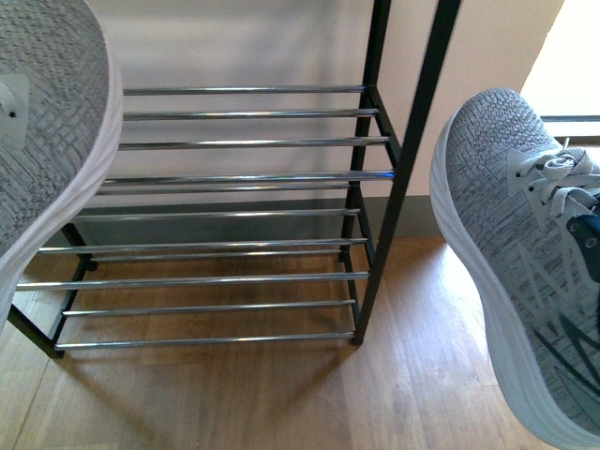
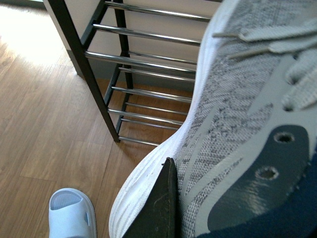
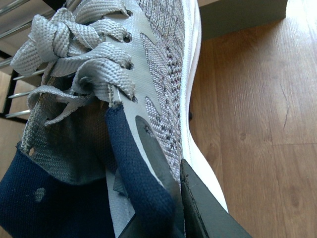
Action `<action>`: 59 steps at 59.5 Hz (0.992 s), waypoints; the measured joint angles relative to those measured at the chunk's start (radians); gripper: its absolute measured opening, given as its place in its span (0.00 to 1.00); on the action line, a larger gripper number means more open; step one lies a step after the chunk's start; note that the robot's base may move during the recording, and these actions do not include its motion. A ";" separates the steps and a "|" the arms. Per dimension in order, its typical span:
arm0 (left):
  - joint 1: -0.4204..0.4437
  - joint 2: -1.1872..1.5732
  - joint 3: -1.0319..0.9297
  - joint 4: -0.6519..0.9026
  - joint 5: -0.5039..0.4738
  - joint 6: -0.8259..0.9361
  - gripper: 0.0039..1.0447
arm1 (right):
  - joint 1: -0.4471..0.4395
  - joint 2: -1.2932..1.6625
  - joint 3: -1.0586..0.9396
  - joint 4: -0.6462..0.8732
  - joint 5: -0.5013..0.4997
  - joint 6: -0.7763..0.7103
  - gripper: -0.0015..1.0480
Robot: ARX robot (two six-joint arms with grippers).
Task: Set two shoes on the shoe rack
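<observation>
In the front view, one grey sneaker [image 1: 47,122] hangs at the left edge and another grey sneaker [image 1: 525,234] at the right, both in the air, toes up. The shoe rack [image 1: 244,178] stands between them on the floor, its chrome bars bare. My left gripper [image 2: 193,193] is shut on the side wall of a sneaker [image 2: 237,114], with a black finger [image 2: 158,208] against the white sole. My right gripper [image 3: 163,198] is shut on the navy-lined collar of the other sneaker [image 3: 158,59], one finger [image 3: 208,213] outside. A pale blue slide [image 2: 69,213] lies on the floor.
The floor [image 1: 281,394] in front of the rack is wood. A pale wall [image 1: 234,47] stands behind the rack. The rack's black upright [image 1: 412,141] rises just left of the right sneaker. Bright light falls on the floor beside the rack [image 2: 29,29].
</observation>
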 joint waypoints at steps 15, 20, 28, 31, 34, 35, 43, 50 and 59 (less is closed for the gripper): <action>0.001 0.001 0.000 0.000 0.002 0.000 0.01 | -0.001 0.000 -0.002 -0.002 0.010 0.002 0.01; 0.001 0.001 0.000 0.000 0.002 0.000 0.01 | -0.001 0.000 -0.002 -0.002 0.011 0.002 0.01; 0.001 0.001 0.000 0.000 0.002 0.000 0.01 | -0.001 0.000 -0.002 -0.002 0.011 0.002 0.01; 0.001 0.001 0.000 0.000 0.002 0.000 0.01 | -0.001 0.000 -0.002 -0.002 0.011 0.002 0.01; 0.001 0.001 0.000 0.000 0.002 0.000 0.01 | -0.001 0.000 -0.002 -0.002 0.011 0.002 0.01; 0.001 0.001 0.000 0.000 0.002 0.000 0.01 | -0.001 0.000 -0.002 -0.002 0.011 0.002 0.01; 0.001 0.001 0.000 0.000 0.002 0.000 0.01 | -0.001 0.000 -0.002 -0.002 0.011 0.002 0.01; 0.001 0.001 0.000 0.000 0.001 0.000 0.01 | -0.001 0.000 -0.002 -0.002 0.010 0.002 0.01; 0.001 0.001 0.000 0.000 0.001 0.000 0.01 | -0.001 0.000 -0.002 -0.002 0.003 0.002 0.01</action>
